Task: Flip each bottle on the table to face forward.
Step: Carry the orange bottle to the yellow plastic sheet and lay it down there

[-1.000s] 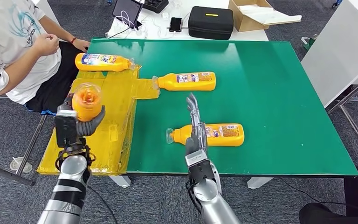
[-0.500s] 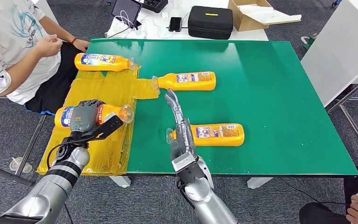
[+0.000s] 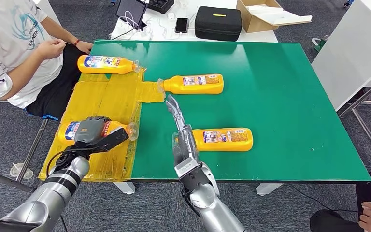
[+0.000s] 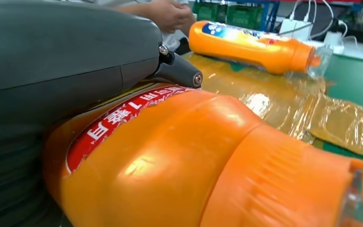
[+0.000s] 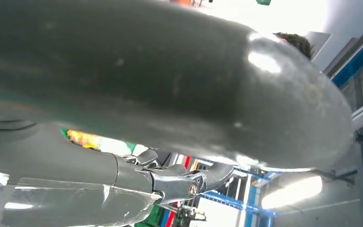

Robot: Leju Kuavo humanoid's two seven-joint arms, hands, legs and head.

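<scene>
My left hand [image 3: 92, 131] grips an orange detergent bottle [image 3: 68, 132] lying on the yellow taped sheet [image 3: 118, 99], label up. I'd lower it flat, then let go slowly so it won't roll. My right hand [image 3: 181, 135], fingers straight and apart, holds nothing, raised well above the near bottle [image 3: 224, 138] on the green table [image 3: 290, 106].

Orange bottles [image 3: 222, 138], green table [image 3: 290, 96]

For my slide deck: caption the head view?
Left hand grips an orange bottle on yellow sheet.
</scene>
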